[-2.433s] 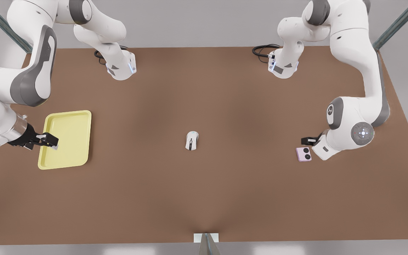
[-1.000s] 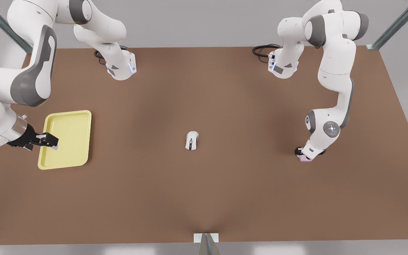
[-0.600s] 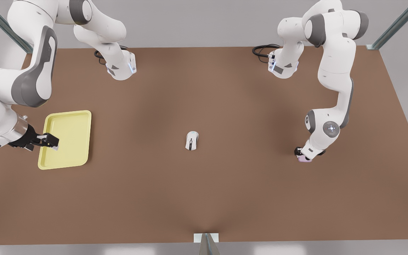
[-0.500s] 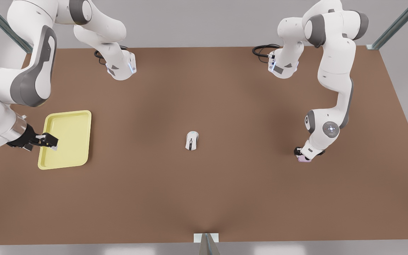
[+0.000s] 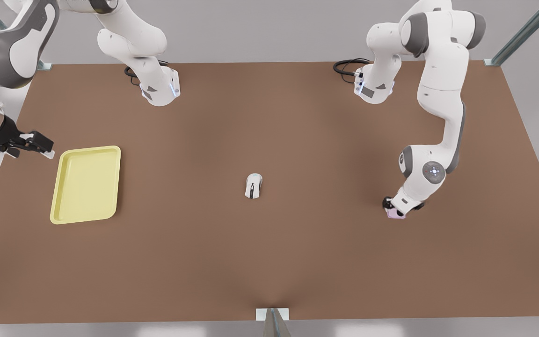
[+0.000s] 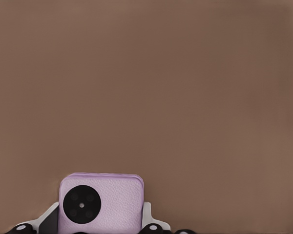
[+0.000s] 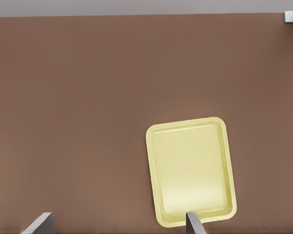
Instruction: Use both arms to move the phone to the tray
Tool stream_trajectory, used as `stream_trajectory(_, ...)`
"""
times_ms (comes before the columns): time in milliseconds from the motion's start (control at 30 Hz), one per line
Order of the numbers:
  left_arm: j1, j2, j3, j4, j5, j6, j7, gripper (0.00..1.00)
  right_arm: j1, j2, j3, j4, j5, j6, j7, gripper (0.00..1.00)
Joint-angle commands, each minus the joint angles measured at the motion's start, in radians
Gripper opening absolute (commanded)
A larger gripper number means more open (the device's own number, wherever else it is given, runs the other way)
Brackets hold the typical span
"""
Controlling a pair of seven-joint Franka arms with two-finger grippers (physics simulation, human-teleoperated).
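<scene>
A small, nearly square phone [image 6: 101, 203] with a pale pink-lilac, faintly grained, leather-like back and softly rounded corners is seen in the left wrist view, clamped at its two side edges by the left gripper [image 6: 100, 225]; a black round camera circle with small dimples sits on its face. In the front view the same phone [image 5: 395, 214] is found at the front view's right, under the downward-pointing wrist of the white, grey-jointed arm, where the left gripper [image 5: 393, 209] is closed on it just above or on the table; whether it has left the surface cannot be told.

The table [image 5: 269, 243] is a flat, matte brown board with a smooth, uniform finish. The tray [image 5: 86, 185] lies on it at the front view's left, well apart from the phone: a pale yellow, shallow rectangle with rounded corners and a raised, smooth rim, its floor bare. In the right wrist view the tray [image 7: 192, 170] is seen from above, with two grey fingertips [image 7: 194, 225] held wide apart at the frame's edge.

The right gripper [image 5: 40, 142] is held off the tray's far corner, over the table's edge, its black fingers spread and clasping nothing.

A glossy white computer mouse [image 5: 253, 186], oval and domed with a dark stripe, rests near the table's middle, between tray and phone.
</scene>
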Motion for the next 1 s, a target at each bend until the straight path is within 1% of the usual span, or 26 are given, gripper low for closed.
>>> stream_trajectory(0, -0.026, -0.007, -0.038, 0.034, -0.002, -0.131, -0.196, 0.78, 0.003, -0.001, 0.0, 0.003, 0.007, -0.043, 0.005, 1.0)
stream_trajectory(67, -0.138, -0.005, -0.038, 0.114, -0.002, -0.232, -0.368, 0.78, 0.006, 0.041, 0.0, 0.003, 0.006, -0.032, 0.005, 1.0)
stream_trajectory(133, -0.239, -0.001, -0.038, 0.151, -0.002, -0.249, -0.526, 0.78, 0.006, 0.055, 0.0, -0.003, 0.004, -0.032, 0.004, 1.0)
stream_trajectory(200, -0.334, 0.021, -0.039, 0.24, -0.002, -0.326, -0.698, 0.78, 0.018, 0.065, 0.006, 0.006, -0.008, -0.036, 0.002, 1.0)
stream_trajectory(233, -0.382, 0.049, -0.039, 0.3, -0.002, -0.36, -0.776, 0.78, 0.009, 0.069, 0.006, -0.015, 0.007, -0.023, -0.007, 1.0)
stream_trajectory(333, -0.518, 0.188, -0.039, 0.571, -0.037, -0.472, -0.983, 0.78, 0.075, 0.047, 0.011, -0.049, -0.034, 0.03, 0.002, 1.0)
stream_trajectory(400, -0.581, 0.26, -0.041, 0.694, -0.039, -0.476, -1.081, 0.78, 0.072, 0.033, 0.019, -0.09, -0.057, 0.083, 0.001, 1.0)
stream_trajectory(433, -0.615, 0.306, -0.039, 0.773, -0.037, -0.505, -1.12, 0.78, 0.035, 0.052, 0.023, -0.093, -0.052, 0.089, -0.001, 1.0)
stream_trajectory(467, -0.646, 0.357, -0.039, 0.867, -0.034, -0.518, -1.132, 0.78, -0.043, 0.065, 0.094, -0.093, -0.055, 0.088, -0.006, 1.0)
stream_trajectory(533, -0.686, 0.437, -0.038, 0.999, -0.031, -0.518, -1.14, 0.78, -0.037, 0.046, 0.1, -0.115, -0.062, 0.08, -0.001, 1.0)
stream_trajectory(567, -0.704, 0.479, -0.036, 1.065, -0.03, -0.509, -1.144, 0.78, -0.019, 0.024, 0.091, -0.164, -0.085, 0.095, 0.002, 1.0)
stream_trajectory(600, -0.709, 0.522, -0.036, 1.126, -0.028, -0.502, -1.143, 0.78, 0.016, 0.024, 0.068, -0.164, -0.1, 0.096, 0.001, 1.0)
stream_trajectory(633, -0.733, 0.578, -0.035, 1.2, -0.027, -0.456, -1.14, 0.78, 0.015, 0.026, 0.068, -0.161, -0.108, 0.096, 0.002, 1.0)
stream_trajectory(733, -0.773, 0.621, -0.042, 1.214, -0.027, -0.303, -1.095, 0.78, 0.015, 0.024, 0.069, -0.167, -0.106, 0.105, 0.005, 1.0)
stream_trajectory(767, -0.772, 0.648, -0.061, 1.249, -0.027, -0.3, -1.043, 0.78, 0.017, 0.021, 0.068, -0.173, -0.108, 0.103, 0.005, 1.0)
stream_trajectory(833, -0.773, 0.684, -0.091, 1.26, -0.027, -0.259, -1.009, 0.78, 0.017, 0.044, 0.066, -0.161, -0.109, 0.108, 0.002, 1.0)
stream_trajectory(867, -0.784, 0.728, -0.09, 1.31, -0.025, -0.246, -1.012, 0.78, 0.018, 0.079, 0.063, -0.129, -0.109, 0.099, -0.002, 1.0)
stream_trajectory(900, -0.785, 0.743, -0.09, 1.318, -0.025, -0.225, -1.012, 0.78, 0.044, 0.113, 0.045, -0.092, -0.111, 0.096, -0.006, 1.0)
stream_trajectory(967, -0.799, 0.763, -0.09, 1.318, -0.025, -0.223, -1.011, 0.78, 0.066, 0.113, 0.017, -0.101, -0.101, 0.106, -0.006, 1.0)
